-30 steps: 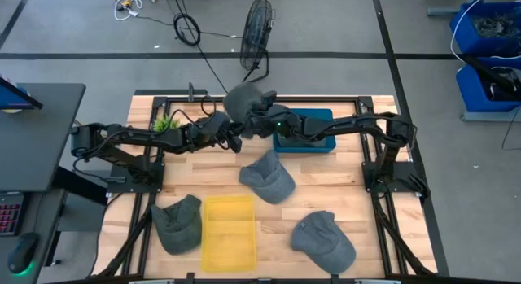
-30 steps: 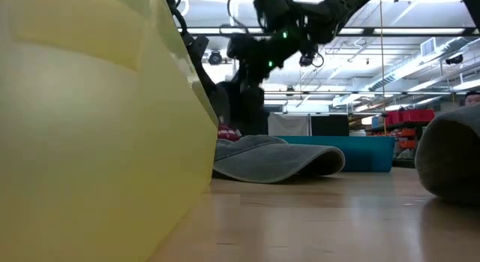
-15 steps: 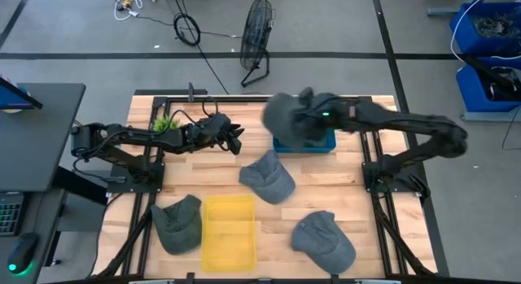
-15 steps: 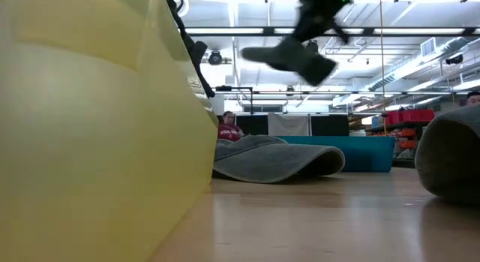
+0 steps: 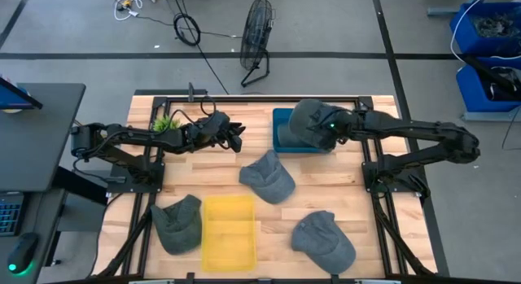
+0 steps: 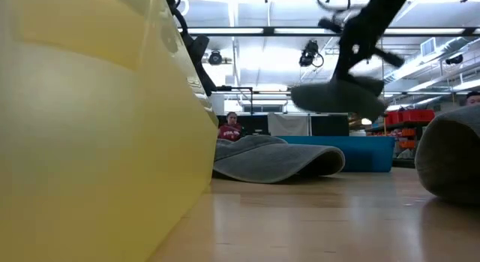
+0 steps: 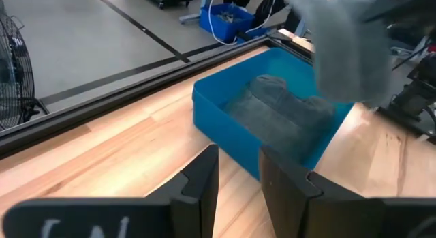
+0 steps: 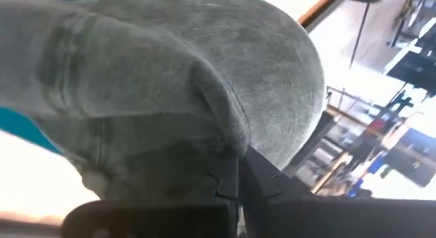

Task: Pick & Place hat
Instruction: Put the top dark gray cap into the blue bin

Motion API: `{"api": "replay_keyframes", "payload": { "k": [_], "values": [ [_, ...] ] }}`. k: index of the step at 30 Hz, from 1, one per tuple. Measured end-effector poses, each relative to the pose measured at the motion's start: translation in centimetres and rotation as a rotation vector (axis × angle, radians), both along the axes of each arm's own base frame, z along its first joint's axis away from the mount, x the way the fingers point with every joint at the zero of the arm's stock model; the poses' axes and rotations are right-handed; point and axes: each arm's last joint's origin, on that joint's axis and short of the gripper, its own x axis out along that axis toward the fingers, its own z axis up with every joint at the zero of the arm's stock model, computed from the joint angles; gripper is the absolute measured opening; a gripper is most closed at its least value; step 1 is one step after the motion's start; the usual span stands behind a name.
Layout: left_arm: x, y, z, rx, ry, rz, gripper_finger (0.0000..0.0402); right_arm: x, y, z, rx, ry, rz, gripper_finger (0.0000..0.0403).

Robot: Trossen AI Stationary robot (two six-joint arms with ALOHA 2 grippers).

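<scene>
A grey hat (image 5: 306,124) hangs from my right gripper (image 5: 326,128) over the blue bin (image 5: 280,131) at the table's far edge. In the low view the hat (image 6: 337,97) floats above the bin's wall (image 6: 364,153). My right gripper (image 8: 235,171) is shut on it. Inside the bin lies another grey hat (image 7: 283,122). My left gripper (image 7: 238,180) stands to the left of the bin, open and holding nothing (image 5: 234,137). Three more grey hats rest on the table (image 5: 269,176), (image 5: 177,223), (image 5: 324,239). My right gripper pinches a raised fold of the hat's grey cloth (image 8: 221,132) between its two shut fingers (image 8: 262,180). It comes at the hat from above, slanting in from the table's right. The hat is lifted clear and hangs below the fingers, over the blue bin.
A yellow bin (image 5: 229,233) sits near the table's front edge and fills the left of the low view (image 6: 97,127). A small green plant (image 5: 165,121) stands at the far left. The bare wood between the hats is free. A person shows far behind the table (image 6: 230,127).
My right gripper has carried the hat from beside my left gripper toward the table's right, so that it now hangs over the blue bin. The hat has swung and turned on the way. My left arm has kept still.
</scene>
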Motion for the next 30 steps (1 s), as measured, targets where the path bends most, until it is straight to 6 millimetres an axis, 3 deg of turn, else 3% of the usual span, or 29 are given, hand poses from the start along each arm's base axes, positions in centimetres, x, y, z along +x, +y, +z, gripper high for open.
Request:
{"api": "replay_keyframes", "payload": {
  "k": [6, 14, 18, 25, 30],
  "values": [
    [0.0, 0.1, 0.0, 0.000, 0.001, 0.002, 0.0110, 1.7, -1.7, -3.6, -0.029, -0.085, 0.174, 0.0000],
    [0.0, 0.1, 0.0, 0.001, 0.001, 0.002, 0.0110, 1.4, -3.6, -8.1, 0.055, 0.098, 0.136, 0.0001],
    [0.0, 0.1, 0.0, 0.001, 0.002, 0.002, 0.0110, 1.6, -4.4, -8.4, -0.024, 0.136, 0.151, 0.0006],
    [0.0, 0.1, 0.0, 0.001, 0.002, 0.002, 0.0110, 2.5, -5.2, -6.3, -0.269, 0.067, 0.245, 0.0007],
    [0.0, 0.1, 0.0, 0.001, 0.002, 0.002, 0.0110, 2.1, -5.5, -6.8, -0.273, 0.168, 0.302, 0.0008]
  ]
}}
